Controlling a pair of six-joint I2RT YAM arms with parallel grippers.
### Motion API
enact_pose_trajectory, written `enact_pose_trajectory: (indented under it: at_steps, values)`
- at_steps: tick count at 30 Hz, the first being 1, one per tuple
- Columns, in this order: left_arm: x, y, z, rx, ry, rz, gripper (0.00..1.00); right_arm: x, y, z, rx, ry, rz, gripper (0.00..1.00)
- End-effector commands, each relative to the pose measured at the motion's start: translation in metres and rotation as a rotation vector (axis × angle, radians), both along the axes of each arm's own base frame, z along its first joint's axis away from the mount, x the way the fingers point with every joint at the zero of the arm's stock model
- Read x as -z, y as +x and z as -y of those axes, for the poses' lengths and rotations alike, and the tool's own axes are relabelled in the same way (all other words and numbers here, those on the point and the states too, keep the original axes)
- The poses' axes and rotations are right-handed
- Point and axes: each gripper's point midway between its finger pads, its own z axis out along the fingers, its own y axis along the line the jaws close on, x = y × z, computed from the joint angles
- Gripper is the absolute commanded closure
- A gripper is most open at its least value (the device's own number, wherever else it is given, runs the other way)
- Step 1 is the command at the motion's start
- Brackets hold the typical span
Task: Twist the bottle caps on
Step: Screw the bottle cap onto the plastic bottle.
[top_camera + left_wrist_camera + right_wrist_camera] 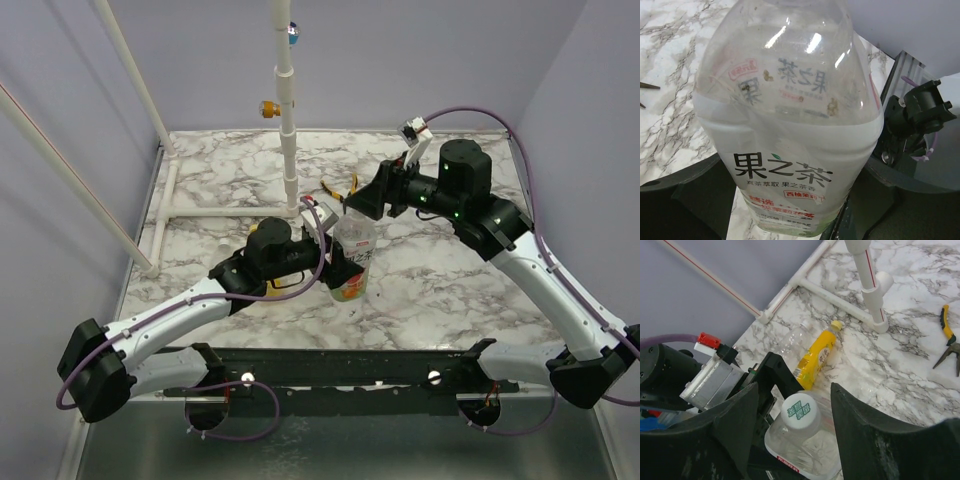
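Gripping the clear bottle [355, 240] low on its labelled body, the left gripper [340, 272] holds it upright at the middle of the marbled desk [215, 170]. Above it, the right gripper [795, 392] has its fingers [875, 440] spread on either side of the whitish cap [800, 411] on the bottle's neck (a gap shows on both sides). Beyond, the yellow bottle [815, 359] lies on its side, yellow cap [837, 325] on. Yellow-handled pliers [946, 325] lie farther right.
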Motion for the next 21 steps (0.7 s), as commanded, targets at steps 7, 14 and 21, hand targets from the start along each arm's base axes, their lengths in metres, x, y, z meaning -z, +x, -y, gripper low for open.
enact_pose_trajectory:
  at_steps: [7, 14, 21]
  values:
    - [-0.0175, -0.0125, -0.0011, 0.07, -0.054, 0.019, 1.0, 0.0009, -0.0097, -0.0043, -0.106, 0.046, 0.008, 0.49]
    - [-0.0192, -0.0092, -0.002, 0.063, -0.064, 0.013, 1.0, 0.0002, -0.0121, -0.0065, -0.127, 0.056, 0.003, 0.58]
    - [-0.0202, -0.0068, -0.0012, 0.065, -0.072, 0.006, 1.0, 0.0036, -0.0154, -0.0073, -0.141, 0.06, -0.009, 0.6]
